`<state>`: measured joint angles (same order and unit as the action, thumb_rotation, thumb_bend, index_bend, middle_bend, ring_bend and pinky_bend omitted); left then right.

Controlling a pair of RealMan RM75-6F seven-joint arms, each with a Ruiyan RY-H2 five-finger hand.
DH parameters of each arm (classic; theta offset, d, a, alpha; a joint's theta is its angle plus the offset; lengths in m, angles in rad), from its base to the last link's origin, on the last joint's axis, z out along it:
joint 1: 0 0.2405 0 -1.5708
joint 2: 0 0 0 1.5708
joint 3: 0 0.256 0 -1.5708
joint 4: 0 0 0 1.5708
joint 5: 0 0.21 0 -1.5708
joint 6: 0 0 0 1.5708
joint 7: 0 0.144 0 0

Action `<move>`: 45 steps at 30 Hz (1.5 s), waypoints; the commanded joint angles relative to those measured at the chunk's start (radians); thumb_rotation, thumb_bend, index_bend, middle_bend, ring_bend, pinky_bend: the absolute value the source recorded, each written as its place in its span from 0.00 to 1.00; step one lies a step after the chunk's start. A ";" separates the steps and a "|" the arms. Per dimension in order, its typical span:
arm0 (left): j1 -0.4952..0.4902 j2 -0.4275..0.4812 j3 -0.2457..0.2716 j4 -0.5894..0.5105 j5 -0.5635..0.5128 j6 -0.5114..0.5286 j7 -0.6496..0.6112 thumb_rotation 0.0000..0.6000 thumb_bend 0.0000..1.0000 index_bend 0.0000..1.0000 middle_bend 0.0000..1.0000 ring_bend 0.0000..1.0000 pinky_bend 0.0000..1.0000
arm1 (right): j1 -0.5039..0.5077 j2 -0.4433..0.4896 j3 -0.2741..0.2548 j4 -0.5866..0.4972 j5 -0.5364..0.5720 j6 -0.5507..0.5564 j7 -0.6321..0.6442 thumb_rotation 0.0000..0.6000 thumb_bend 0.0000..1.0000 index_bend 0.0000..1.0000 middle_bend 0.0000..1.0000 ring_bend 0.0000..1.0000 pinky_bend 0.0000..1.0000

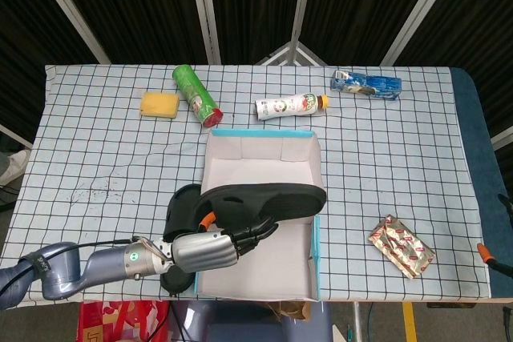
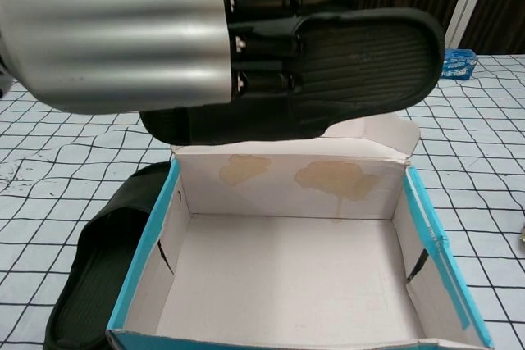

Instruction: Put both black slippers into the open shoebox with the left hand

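My left hand holds a black slipper level above the open shoebox, with its heel toward the box's right wall. The fingers lie across the slipper's ribbed sole in the chest view. A second black slipper lies flat on the table against the box's left wall, partly hidden by my hand in the head view. The box is white inside with blue edges and holds nothing. My right hand shows partly at the right edge of the head view.
At the back of the checked table lie a yellow sponge, a green can on its side, a white bottle and a blue packet. A foil snack pack sits right of the box.
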<state>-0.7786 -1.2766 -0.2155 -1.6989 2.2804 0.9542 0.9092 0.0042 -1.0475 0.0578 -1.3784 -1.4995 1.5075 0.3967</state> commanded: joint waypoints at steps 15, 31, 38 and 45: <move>-0.095 0.001 0.114 0.060 0.052 -0.081 -0.024 1.00 0.31 0.43 0.43 0.03 0.02 | 0.001 0.001 0.000 -0.005 -0.001 -0.001 -0.002 1.00 0.31 0.06 0.02 0.00 0.00; -0.173 -0.079 0.113 0.173 0.008 -0.098 -0.056 1.00 0.31 0.41 0.38 0.03 0.02 | 0.004 0.000 0.000 0.003 0.002 -0.012 0.007 1.00 0.31 0.06 0.02 0.00 0.00; -0.200 -0.130 0.125 0.231 0.020 -0.041 -0.074 1.00 0.31 0.41 0.38 0.03 0.02 | 0.004 0.001 -0.001 0.001 -0.001 -0.011 0.007 1.00 0.31 0.06 0.02 0.00 0.00; -0.210 -0.153 0.154 0.249 0.034 -0.018 -0.058 1.00 0.31 0.41 0.40 0.03 0.02 | 0.003 0.005 -0.003 -0.001 -0.002 -0.011 0.012 1.00 0.31 0.06 0.02 0.00 0.00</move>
<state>-0.9879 -1.4281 -0.0638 -1.4502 2.3142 0.9372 0.8500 0.0075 -1.0429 0.0551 -1.3789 -1.5015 1.4960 0.4082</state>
